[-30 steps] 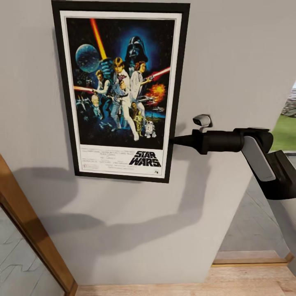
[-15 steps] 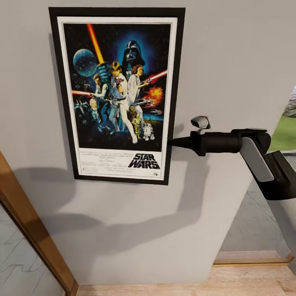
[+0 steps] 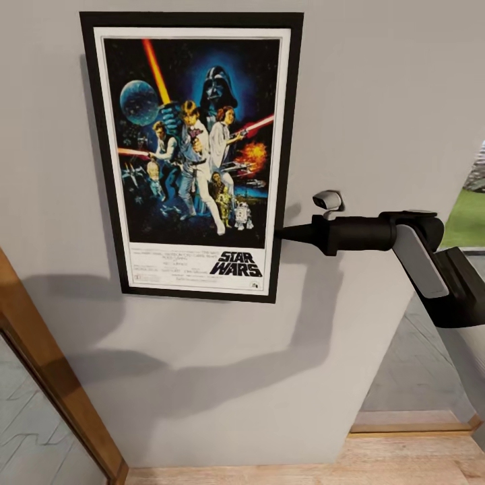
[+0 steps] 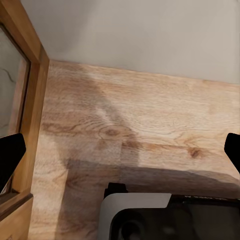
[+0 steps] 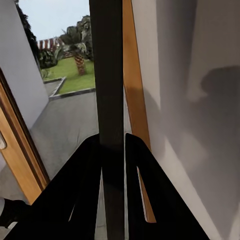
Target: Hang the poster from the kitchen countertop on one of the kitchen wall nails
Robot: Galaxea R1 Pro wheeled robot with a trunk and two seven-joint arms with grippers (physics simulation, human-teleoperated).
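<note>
Head view faces wall (image 3: pixel 377 101) closely; left wrist overlooks floor (image 4: pixel 150 130); right wrist sights along wall.

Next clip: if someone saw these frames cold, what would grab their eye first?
The Star Wars poster dominates the head view, upright against the plain grey wall. Next comes the right end effector, reaching in from the right and pinching the poster's right edge low down; the right wrist view shows its fingers closed on the dark frame edge. The left end effector hangs open above the wooden floor.
</note>
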